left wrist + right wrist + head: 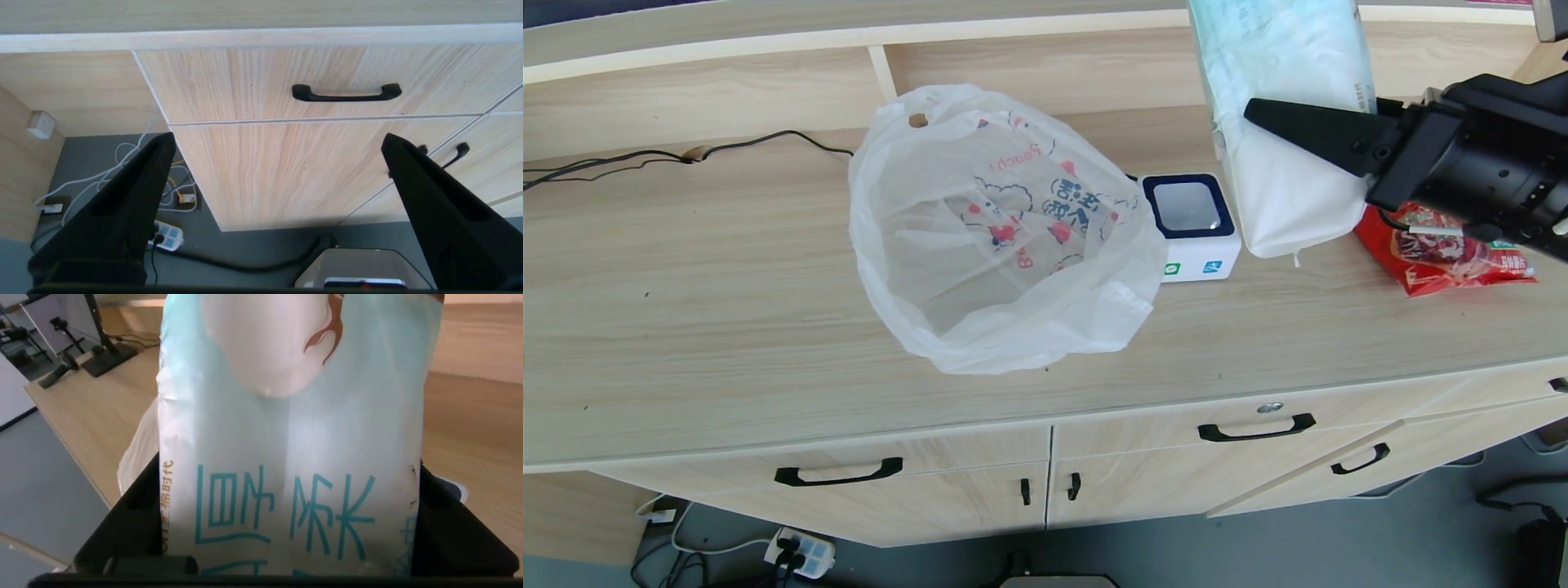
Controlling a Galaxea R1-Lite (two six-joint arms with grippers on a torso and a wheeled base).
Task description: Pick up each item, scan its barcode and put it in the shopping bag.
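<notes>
My right gripper (1258,114) is shut on a tall white and pale-green soft pack (1282,122), held upright just right of the barcode scanner (1188,224) and above the counter. In the right wrist view the pack (294,457) sits between the black fingers (131,514). The white plastic shopping bag (1005,237) stands open at the counter's middle, left of the scanner. A red snack packet (1454,257) lies on the counter under the right arm. My left gripper (278,212) hangs open below the counter, facing the drawer fronts.
The wooden counter (686,327) has a raised back shelf (768,73) and a black cable (686,151) at the far left. Drawers with black handles (837,474) run along the front; one at the right (1360,461) stands slightly ajar. A power strip (805,551) lies on the floor.
</notes>
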